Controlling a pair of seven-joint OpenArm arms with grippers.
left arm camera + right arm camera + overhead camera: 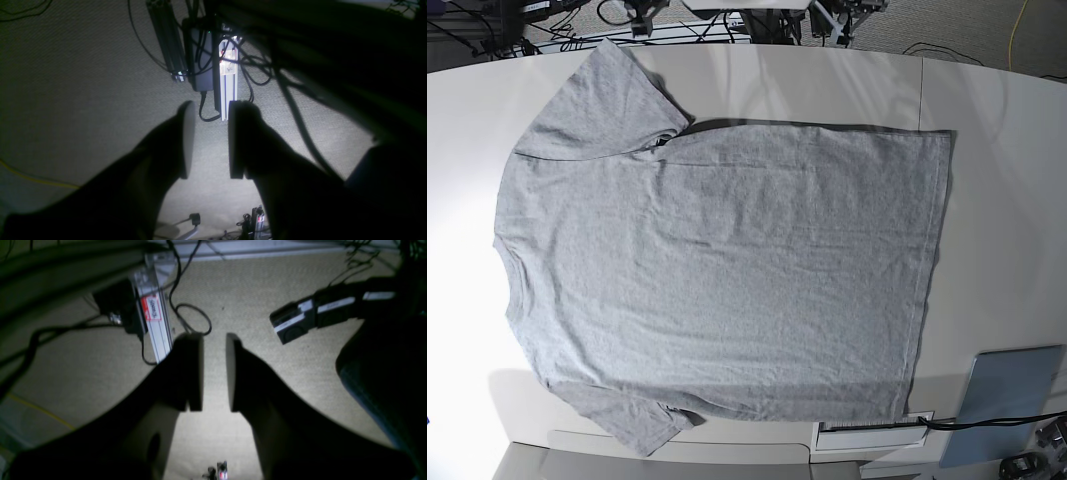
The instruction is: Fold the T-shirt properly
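**Asker:** What are the two claws doing?

**Onlooker:** The left gripper (208, 140) has its jaws spread apart with nothing between them. The right gripper (214, 371) is also parted, a little narrower, and empty. Both hang over carpet (83, 100), cables and a metal frame rail (158, 328), not over the table (1007, 200).

**Asker:** And the T-shirt?

**Onlooker:** The T-shirt (717, 270) lies flat on the white table, plain grey side up, collar toward the left of the base view, hem toward the right. No fold is made, so I judge the whole task is left to do.

**Asker:** Anything unclear?

**Onlooker:** Neither arm shows in the base view. Both wrist views are dark, the near sleeve reaches the table edge, and any lettering is hidden underneath.
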